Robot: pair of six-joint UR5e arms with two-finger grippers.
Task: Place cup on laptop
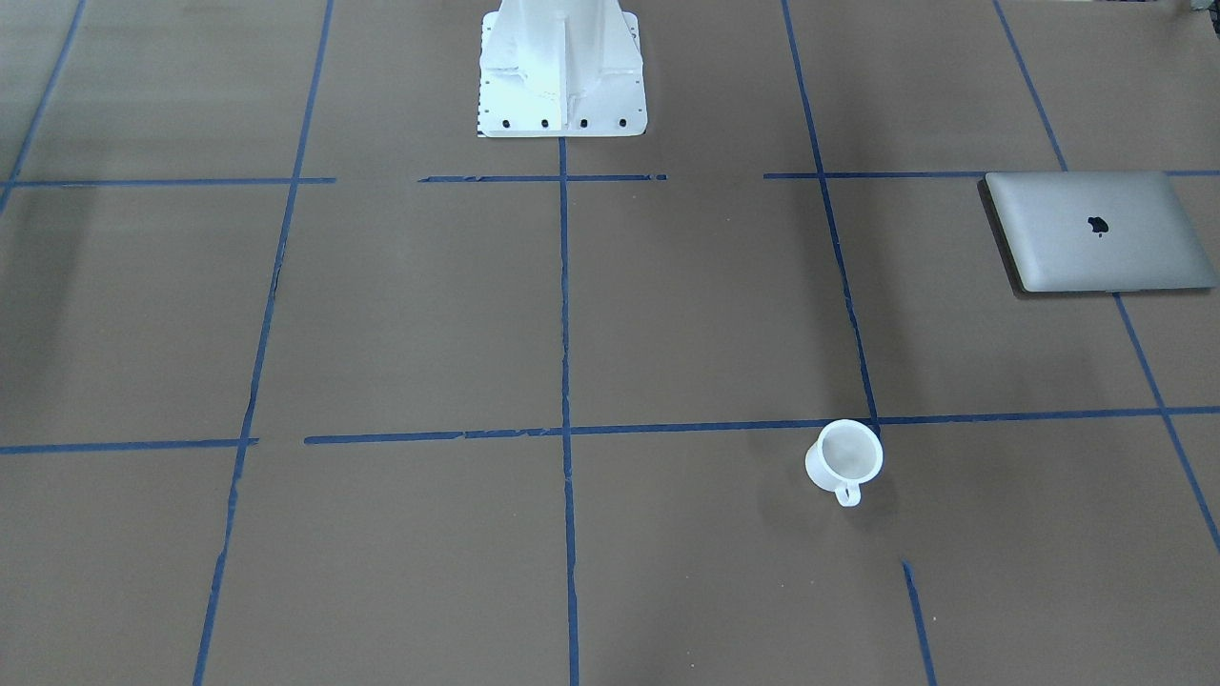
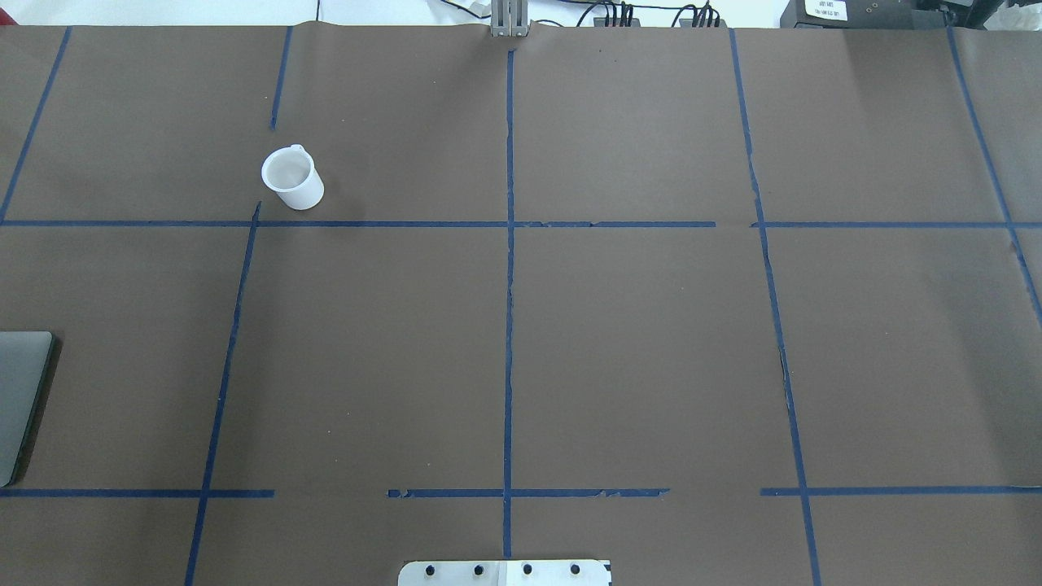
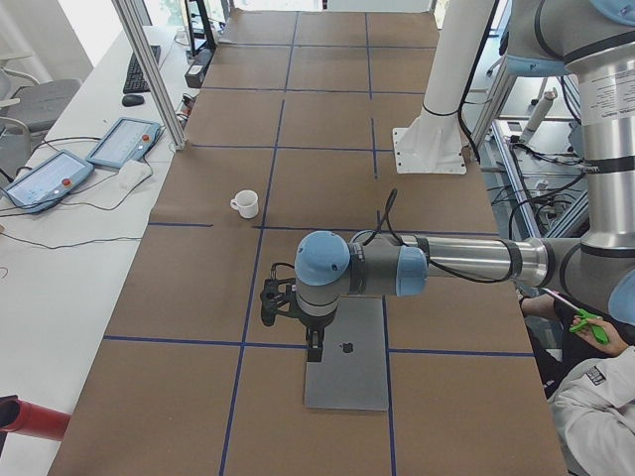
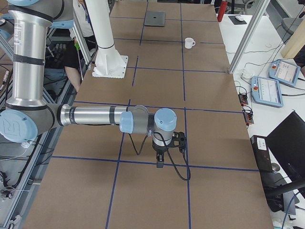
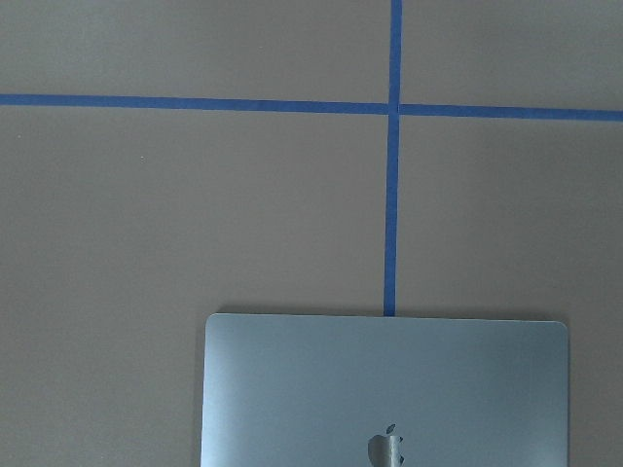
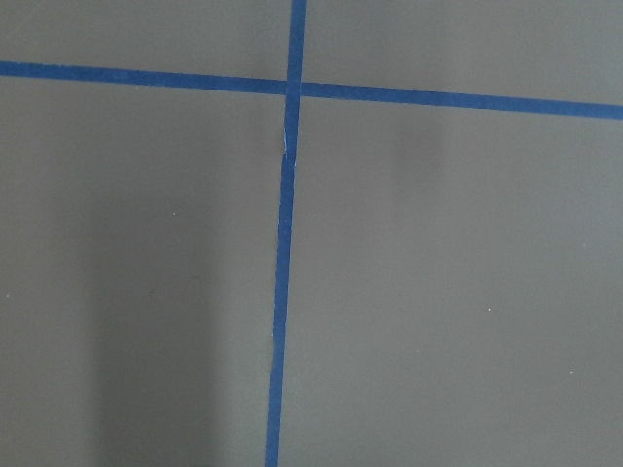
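The white cup (image 1: pixel 843 455) stands upright on the brown table, handle toward the operators' side; it also shows in the overhead view (image 2: pixel 291 179) and both side views (image 3: pixel 245 203) (image 4: pixel 189 43). The closed silver-grey laptop (image 1: pixel 1096 232) lies flat at the table's left end (image 2: pixel 20 399) (image 3: pixel 347 369) (image 4: pixel 155 18), and its lid fills the bottom of the left wrist view (image 5: pixel 384 389). My left gripper (image 3: pixel 314 347) hangs above the laptop's edge, far from the cup; I cannot tell whether it is open or shut. My right gripper (image 4: pixel 160 160) hangs over bare table; I cannot tell its state either.
The white robot pedestal (image 1: pixel 562 67) stands at the table's middle rear. Blue tape lines (image 2: pixel 509 285) grid the brown cover. Teach pendants (image 3: pixel 124 144) lie on the side desk behind an aluminium post (image 3: pixel 149 69). A person (image 3: pixel 595 397) sits by the robot side.
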